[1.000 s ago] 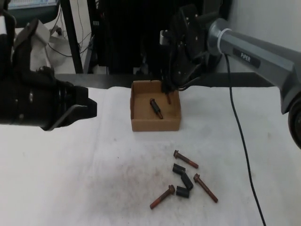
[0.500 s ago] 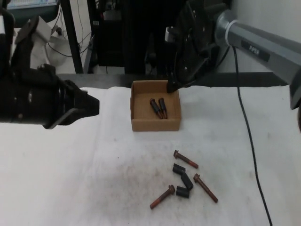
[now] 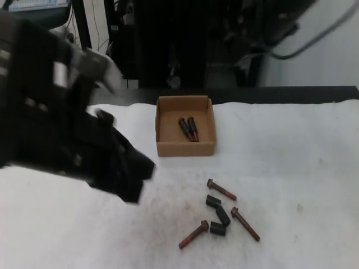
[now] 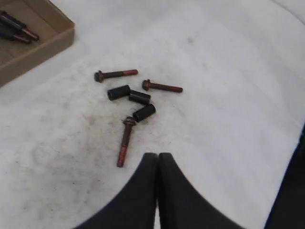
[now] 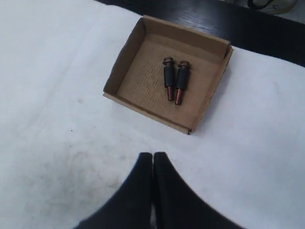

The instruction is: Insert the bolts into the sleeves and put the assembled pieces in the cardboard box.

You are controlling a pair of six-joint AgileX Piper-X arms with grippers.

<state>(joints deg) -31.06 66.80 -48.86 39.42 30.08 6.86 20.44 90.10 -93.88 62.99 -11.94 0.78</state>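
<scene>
The cardboard box (image 3: 185, 148) stands at the middle back of the bench, holding two assembled pieces (image 3: 188, 128) side by side, bolts in black sleeves (image 5: 168, 78). In front of it lie three loose rusty bolts (image 3: 221, 189) (image 3: 245, 223) (image 3: 193, 234) around three black sleeves (image 3: 217, 214). The left wrist view has these bolts (image 4: 116, 74) and sleeves (image 4: 139, 98) just beyond my left gripper (image 4: 158, 157), which is shut and empty. My right gripper (image 5: 152, 157) is shut and empty, high above the bench in front of the box (image 5: 147, 112).
White cloth (image 3: 291, 168) covers the bench, stained dark around the loose parts. My left arm (image 3: 73, 140) bulks over the left half of the bench. A black edge (image 3: 280, 92) and dark stands run behind the box.
A second assembled piece came to rest in the box. The right arm rose away from above the box and is now only partly in the high view. The left arm swung toward the bench's middle.
</scene>
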